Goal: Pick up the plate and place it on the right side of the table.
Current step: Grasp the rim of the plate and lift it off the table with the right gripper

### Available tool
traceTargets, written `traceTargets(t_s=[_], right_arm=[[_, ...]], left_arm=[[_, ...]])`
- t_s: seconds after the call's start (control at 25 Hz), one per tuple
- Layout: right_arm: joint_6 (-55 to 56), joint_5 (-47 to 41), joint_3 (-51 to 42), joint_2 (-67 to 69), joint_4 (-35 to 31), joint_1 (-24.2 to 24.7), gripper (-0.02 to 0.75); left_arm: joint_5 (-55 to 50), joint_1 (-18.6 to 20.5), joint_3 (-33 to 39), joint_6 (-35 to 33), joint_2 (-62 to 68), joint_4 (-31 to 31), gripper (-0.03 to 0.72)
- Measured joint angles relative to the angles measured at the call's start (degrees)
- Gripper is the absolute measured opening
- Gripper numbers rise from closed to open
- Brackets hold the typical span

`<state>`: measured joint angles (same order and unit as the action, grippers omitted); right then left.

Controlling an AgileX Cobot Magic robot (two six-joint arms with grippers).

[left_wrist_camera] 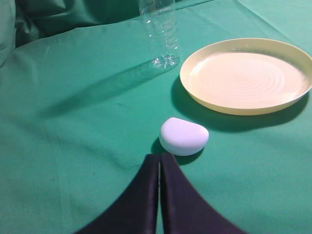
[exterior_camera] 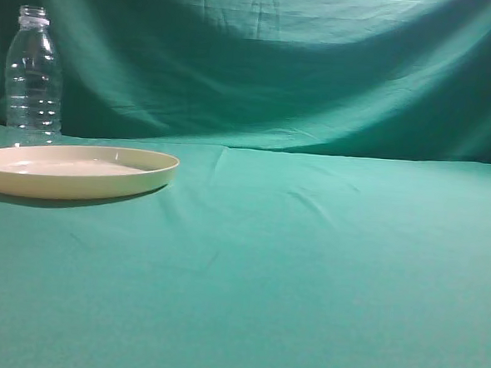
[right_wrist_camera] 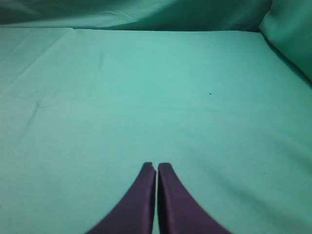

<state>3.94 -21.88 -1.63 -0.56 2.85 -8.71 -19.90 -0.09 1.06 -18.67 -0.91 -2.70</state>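
Plate (exterior_camera: pixel 75 172) sits table (exterior_camera: pixel 307 263) left, by bottle (exterior_camera: pixel 34 75). Left gripper (left_wrist_camera: pixel 159 158) and right gripper (right_wrist_camera: pixel 156 168) closed, empty. We judge plate light, rigid (likely slick plastic); we'd pinch raised rim.

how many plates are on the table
1. The plate sits at the table's left side, in front of the clear bottle; the left wrist view shows no second one, and nothing hides another.
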Motion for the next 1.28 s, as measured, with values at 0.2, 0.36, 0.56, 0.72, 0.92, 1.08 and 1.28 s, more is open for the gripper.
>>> traceTargets(t_s=[0.2,0.36,0.56,0.72,0.92,1.08,1.28], right_arm=[[-0.1,0.0,0.0,0.0,0.0,0.0,0.0],[-0.1,0.0,0.0,0.0,0.0,0.0,0.0],[-0.1,0.0,0.0,0.0,0.0,0.0,0.0],[-0.1,0.0,0.0,0.0,0.0,0.0,0.0],[0.9,11.1,0.0,0.0,-3.1,0.0,0.0],[2.9,26.0,0.0,0.0,-6.9,0.0,0.0],[5.0,15.5,6.4,1.4,-7.2,0.0,0.0]], left_arm=[[0.0,0.0,0.0,0.0,0.0,0.0,0.0],[0.0,0.0,0.0,0.0,0.0,0.0,0.0],[0.0,0.0,0.0,0.0,0.0,0.0,0.0],[0.0,0.0,0.0,0.0,0.0,0.0,0.0],[0.0,0.0,0.0,0.0,0.0,0.0,0.0],[0.0,0.0,0.0,0.0,0.0,0.0,0.0],[0.0,0.0,0.0,0.0,0.0,0.0,0.0]])
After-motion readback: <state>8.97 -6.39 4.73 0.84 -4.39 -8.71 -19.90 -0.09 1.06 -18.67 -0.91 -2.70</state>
